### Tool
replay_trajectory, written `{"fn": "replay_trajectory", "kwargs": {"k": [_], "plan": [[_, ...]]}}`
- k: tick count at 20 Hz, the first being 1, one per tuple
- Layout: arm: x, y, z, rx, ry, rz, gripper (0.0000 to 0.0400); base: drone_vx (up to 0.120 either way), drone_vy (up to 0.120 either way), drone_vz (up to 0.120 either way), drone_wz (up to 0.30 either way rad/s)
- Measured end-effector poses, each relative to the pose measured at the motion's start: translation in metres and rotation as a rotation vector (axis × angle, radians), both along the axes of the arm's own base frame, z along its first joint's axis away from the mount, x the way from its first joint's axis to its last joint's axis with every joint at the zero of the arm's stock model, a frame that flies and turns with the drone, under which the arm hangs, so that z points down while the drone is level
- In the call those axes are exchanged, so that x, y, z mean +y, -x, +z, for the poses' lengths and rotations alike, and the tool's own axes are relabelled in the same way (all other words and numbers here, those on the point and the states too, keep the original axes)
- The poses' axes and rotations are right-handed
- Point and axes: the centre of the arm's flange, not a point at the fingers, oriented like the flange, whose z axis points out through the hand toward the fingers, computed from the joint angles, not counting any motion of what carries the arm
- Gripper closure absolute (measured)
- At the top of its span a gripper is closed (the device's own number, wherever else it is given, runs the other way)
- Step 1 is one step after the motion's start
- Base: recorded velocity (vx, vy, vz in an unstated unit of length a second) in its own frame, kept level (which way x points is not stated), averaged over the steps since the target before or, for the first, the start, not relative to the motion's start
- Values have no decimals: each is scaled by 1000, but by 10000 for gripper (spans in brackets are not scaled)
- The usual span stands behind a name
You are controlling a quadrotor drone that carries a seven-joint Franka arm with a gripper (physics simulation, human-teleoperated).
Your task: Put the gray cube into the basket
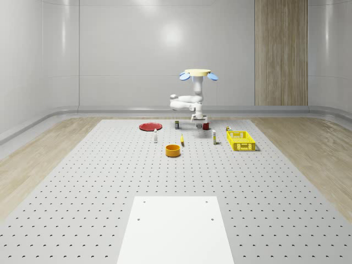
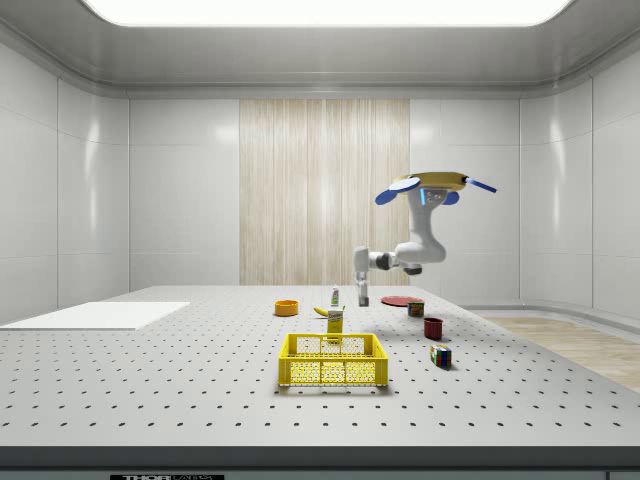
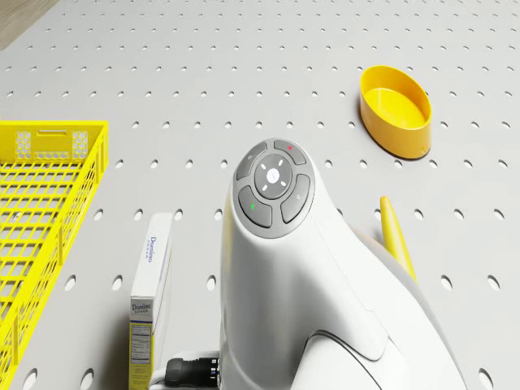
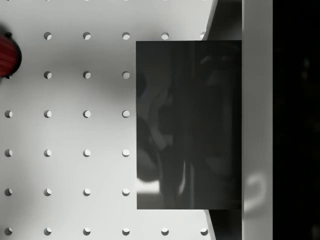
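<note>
Counter [image 1: 82,181]: one, perforated gray, carries everything. One white panel [image 1: 175,228] lies flat on its near end in the whole-scene view, cut off by the frame.

Drone [image 1: 197,72]: one, hovering over the counter's far part. Its arm [image 1: 187,102] hangs down and its claw [image 1: 199,119] is low, just above the counter beside the red cup [image 1: 206,126]. In the drone view the arm's white body hides much of the counter.

Basket [image 1: 241,141]: one, yellow mesh, well apart from the claw, toward the whole-scene view's right. The drone view cuts it off, and the part of its floor in view there is bare.

Red plate [image 1: 149,126]: one, flat, nothing on it. Bowl [image 3: 396,110]: one, yellow-orange, only its own floor in view inside.

Sugar box [image 3: 150,301]: one, just beside the basket, its lower end cut off by the frame. A long yellow thing [image 3: 396,240], probably a banana, is half hidden behind the arm.

Gray cube [image 4: 189,125]: one, a dark face straight ahead of the wrist camera, held in the claw above the counter, not in the basket. From the outside views the claw hides it. How far the claw is open cannot be told.

Small things, one each: the red cup, a multicoloured cube [image 2: 440,355], a can [image 2: 416,309].
</note>
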Motion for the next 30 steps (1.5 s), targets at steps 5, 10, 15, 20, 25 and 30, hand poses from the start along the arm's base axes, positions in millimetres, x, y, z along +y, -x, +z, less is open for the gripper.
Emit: {"fn": "replay_trajectory", "kwargs": {"k": [5,10,15,20,25,30], "plan": [[0,0,0,0,0,0,150,120,120,104,0],[0,0,0,0,0,0,150,120,120,104,0],[0,0,0,0,0,0,150,120,120,88,0],[0,0,0,0,0,0,150,120,120,16,0],[0,0,0,0,0,0,150,120,120,0,0],[0,0,0,0,0,0,150,120,120,0,0]]}}
